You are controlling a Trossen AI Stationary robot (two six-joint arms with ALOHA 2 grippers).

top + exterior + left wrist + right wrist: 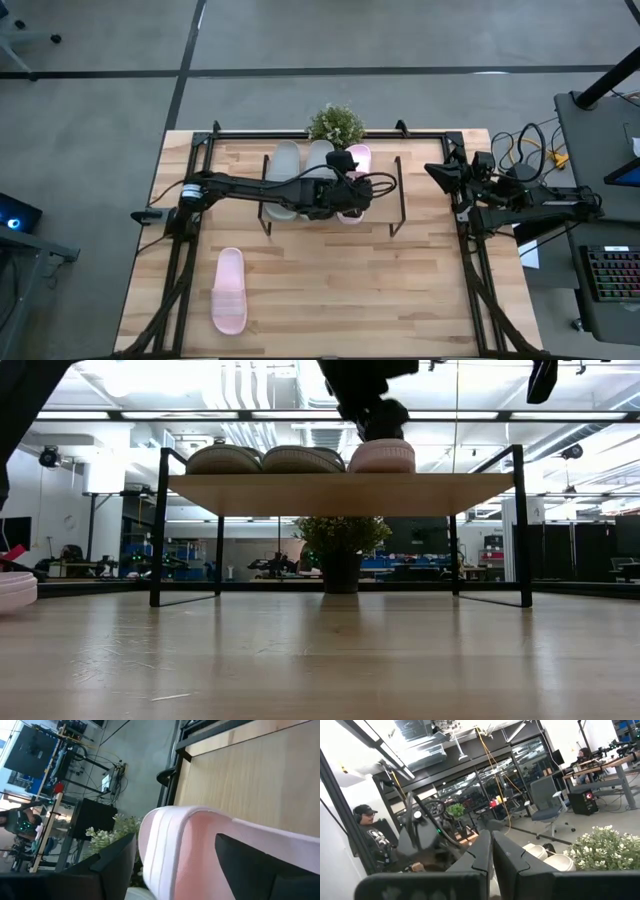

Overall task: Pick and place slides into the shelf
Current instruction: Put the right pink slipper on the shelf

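Two grey-green slides (285, 165) (262, 458) and one pale pink slide (357, 158) (381, 455) lie side by side, soles down, on the shelf (340, 493). My left gripper (350, 190) (175, 840) hovers open just above the pink slide on the shelf, one finger on each side of its strap. A second pink slide (229, 290) (14, 590) lies flat on the table near the left front. My right gripper (435, 170) (492, 855) waits shut at the table's right edge, raised, with nothing in it. My left gripper straddles the pink slide's strap (170, 850), slanting down from the table's left side. The slide rests on the shelf top. One finger (117, 862) shows a gap to the strap. Whether the other finger (250, 865) touches it, I cannot tell.
A potted plant (335, 125) (340, 545) stands on the table behind the shelf. The shelf's black legs (520, 530) stand on the table. To the right of the pink slide the shelf top is bare plank (460, 493). A person sits in the room beyond.
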